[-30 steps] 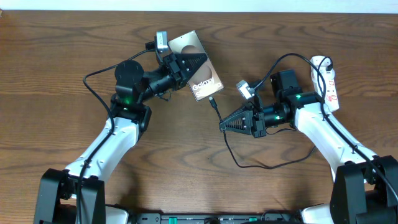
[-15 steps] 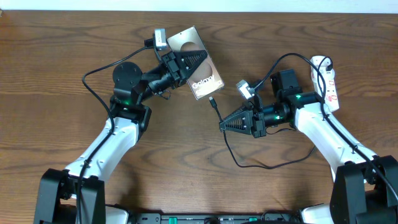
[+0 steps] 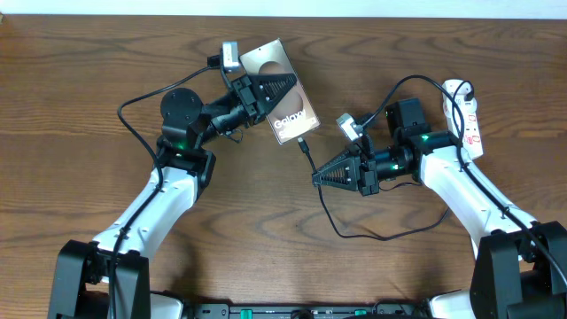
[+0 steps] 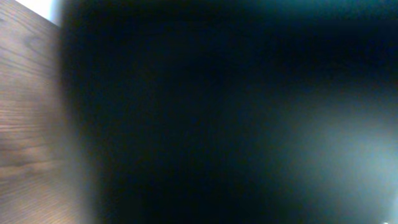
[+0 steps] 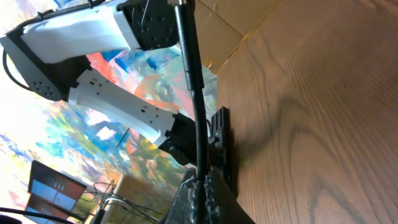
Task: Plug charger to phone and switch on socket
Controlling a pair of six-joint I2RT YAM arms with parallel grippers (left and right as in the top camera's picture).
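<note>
The phone (image 3: 264, 60), a bronze slab with white "Galaxy" lettering, sits tilted at the back centre with my left gripper (image 3: 293, 84) shut on it from its left side. In the left wrist view a dark blur fills most of the frame. My right gripper (image 3: 315, 178) is shut on the charger (image 3: 307, 158), a thin black cable, a short way behind its connector tip (image 3: 302, 142). That tip points at the phone's near end and stands a small gap from it. In the right wrist view the cable (image 5: 189, 74) rises from my pinched right gripper (image 5: 200, 182). The white socket (image 3: 469, 113) lies at the far right.
A black plug (image 3: 409, 113) sits on the socket's back end. The slack cable (image 3: 372, 237) loops over the wooden table (image 3: 89, 80) in front of the right arm. The left arm's own black wire (image 3: 133, 133) arcs to its left.
The left gripper has lifted the phone slightly. The right gripper and the cable have stayed put.
</note>
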